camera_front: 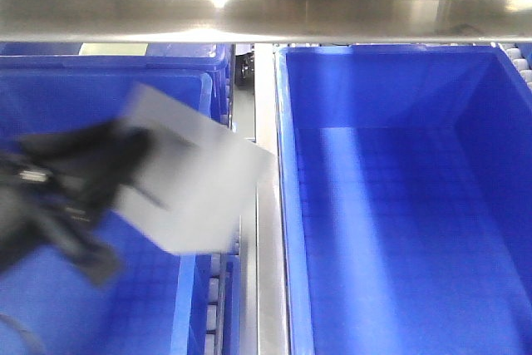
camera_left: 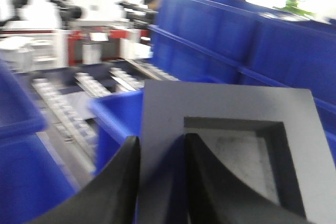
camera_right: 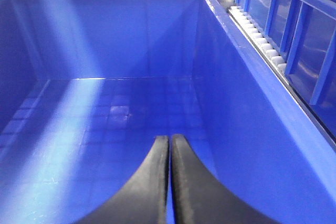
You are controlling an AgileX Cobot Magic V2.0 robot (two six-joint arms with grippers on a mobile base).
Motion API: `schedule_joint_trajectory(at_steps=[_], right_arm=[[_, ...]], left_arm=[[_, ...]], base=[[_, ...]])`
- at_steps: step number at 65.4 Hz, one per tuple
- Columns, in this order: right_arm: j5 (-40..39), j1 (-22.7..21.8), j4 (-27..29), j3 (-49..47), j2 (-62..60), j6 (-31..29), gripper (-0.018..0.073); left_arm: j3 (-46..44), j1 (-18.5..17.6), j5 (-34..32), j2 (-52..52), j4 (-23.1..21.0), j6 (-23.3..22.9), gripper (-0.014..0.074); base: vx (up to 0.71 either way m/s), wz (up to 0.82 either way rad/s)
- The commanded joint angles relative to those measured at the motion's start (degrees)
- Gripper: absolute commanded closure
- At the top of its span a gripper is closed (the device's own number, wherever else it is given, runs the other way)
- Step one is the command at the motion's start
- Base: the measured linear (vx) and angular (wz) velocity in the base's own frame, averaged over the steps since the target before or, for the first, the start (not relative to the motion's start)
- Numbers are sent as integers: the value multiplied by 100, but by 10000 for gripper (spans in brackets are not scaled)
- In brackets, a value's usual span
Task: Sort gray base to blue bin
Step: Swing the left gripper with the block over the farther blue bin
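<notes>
Blurring smears the left gripper (camera_front: 126,170) and the one gray base (camera_front: 195,176) in the front view, and the wrist view cuts off the base's lower edge. Two fingers (camera_left: 118,182) pinch its edge. The base hangs tilted over a second crate (camera_front: 50,89), beside the metal rail (camera_front: 268,272), outside the blue bin (camera_front: 287,205). Right gripper (camera_right: 169,177) pressed together above the bin floor.

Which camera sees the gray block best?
The left wrist view: the block fills its lower right, square recess clear, pinched by the left claw. The front view shows it blurred; the right wrist view misses it.
</notes>
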Motion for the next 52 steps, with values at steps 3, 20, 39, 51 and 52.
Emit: schedule_joint_trajectory(at_steps=[3,20,39,51,52], right_arm=[[-218,0,-41,28,5,-46,564],[-218,0,-41,28,5,-46,564],[-218,0,-41,28,5,-46,564],[-218,0,-41,28,5,-46,564],[-218,0,-41,28,5,-46,564]], left_arm=[[-490,-428,-910,568,137,-97,451],[-1653,-1196,-886,1984,132,-97,451],[-3743,-1935,1212,3630,116,-97,451],[-4958,-1995,2301,4714,116,-97,451],[-5020,-1995,2342,4781,116,-97,451]], base=[[0,0],[0,0],[0,0],[0,0],[0,0]])
